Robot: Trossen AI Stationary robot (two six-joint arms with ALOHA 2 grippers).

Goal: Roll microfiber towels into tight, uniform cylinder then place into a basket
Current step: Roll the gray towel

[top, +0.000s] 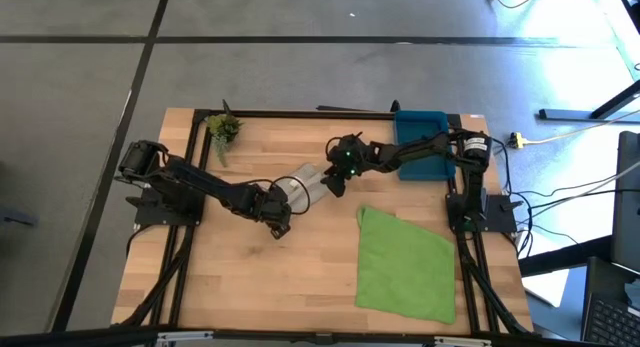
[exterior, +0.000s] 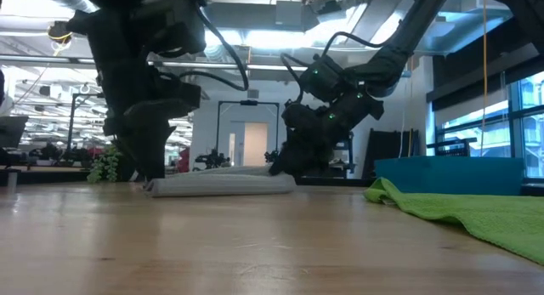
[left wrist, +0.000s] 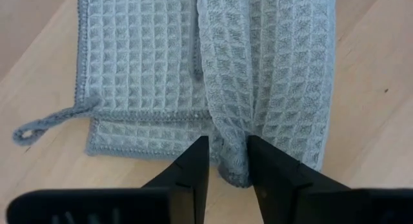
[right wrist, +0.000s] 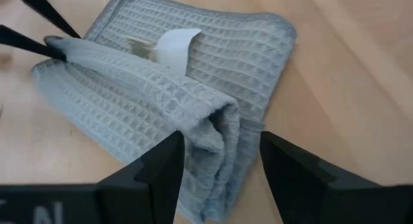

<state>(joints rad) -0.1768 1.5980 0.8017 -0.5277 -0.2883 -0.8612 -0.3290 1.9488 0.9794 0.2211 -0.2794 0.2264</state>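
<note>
Rolling of the light grey waffle-weave microfiber towel is under way. The left gripper is clamped on one end of the raised fold; the right gripper straddles the other end, fingers apart. The next move likely calls for both ends turning evenly together.

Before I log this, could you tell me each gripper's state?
Left gripper: shut on the grey towel.
Right gripper: open, straddling its rolled end.
</note>
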